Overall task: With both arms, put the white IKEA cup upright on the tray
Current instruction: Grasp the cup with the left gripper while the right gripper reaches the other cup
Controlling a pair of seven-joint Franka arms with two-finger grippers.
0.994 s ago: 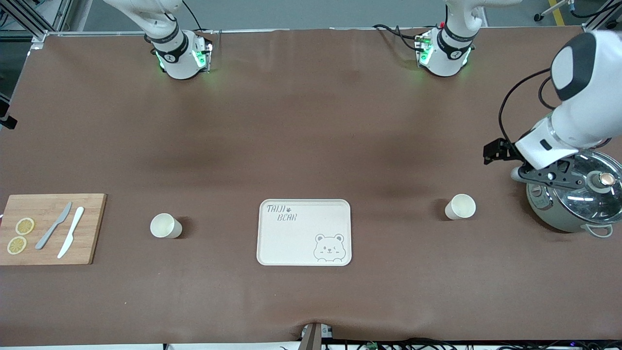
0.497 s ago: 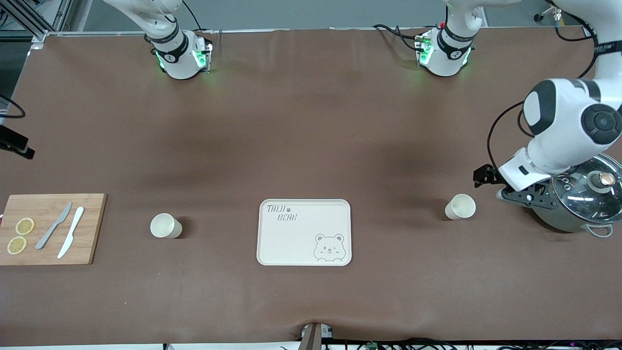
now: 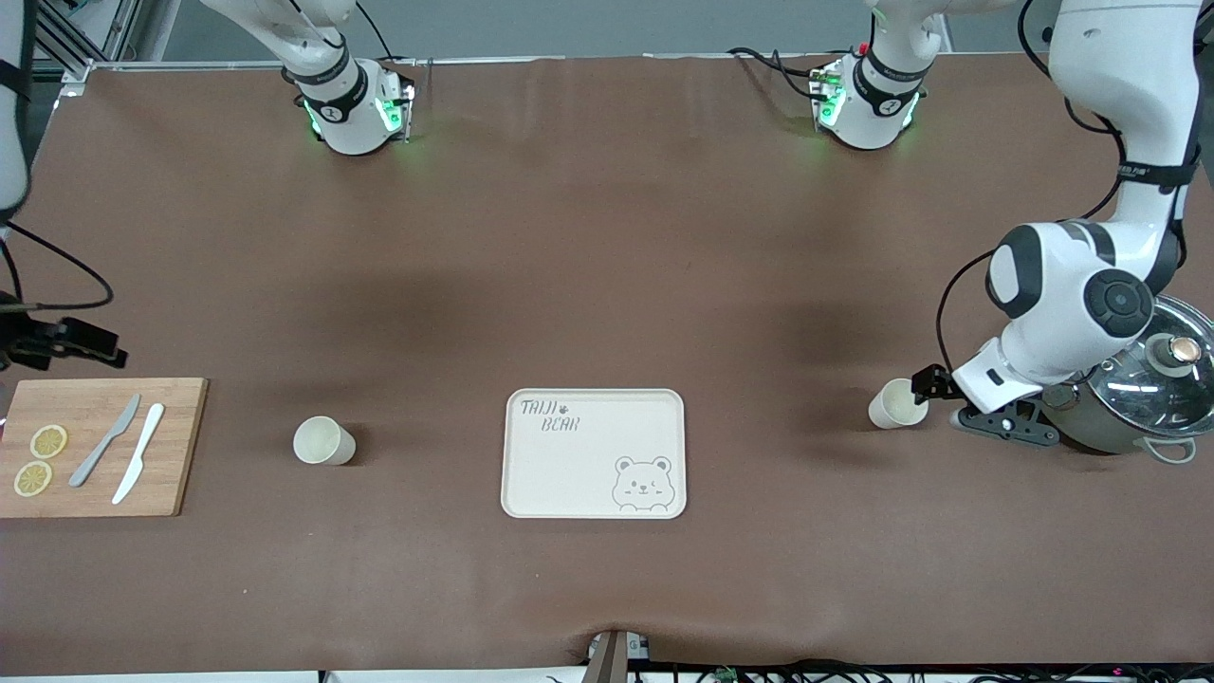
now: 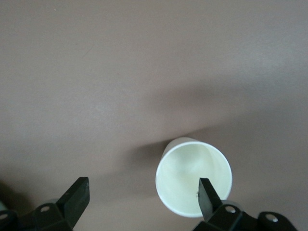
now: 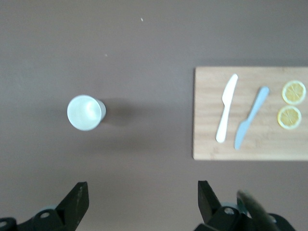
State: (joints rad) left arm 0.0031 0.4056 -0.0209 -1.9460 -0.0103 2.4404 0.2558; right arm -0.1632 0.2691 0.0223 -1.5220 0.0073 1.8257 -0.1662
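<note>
The cream tray with the bear drawing lies mid-table, with nothing on it. One white cup stands mouth up toward the left arm's end, another white cup toward the right arm's end. My left gripper is open, still higher than the first cup, between it and a pot. In the left wrist view one fingertip lies over the mouth of the cup and the gripper holds nothing. My right gripper is open and empty, high over the table edge by the cutting board; its view shows the other cup.
A pot with a glass lid stands right beside the left gripper, at the left arm's end. A wooden cutting board with two knives and two lemon slices lies at the right arm's end; it also shows in the right wrist view.
The left arm has swung down from over the pot toward the cup. The right arm has come into view above the cutting board's end.
</note>
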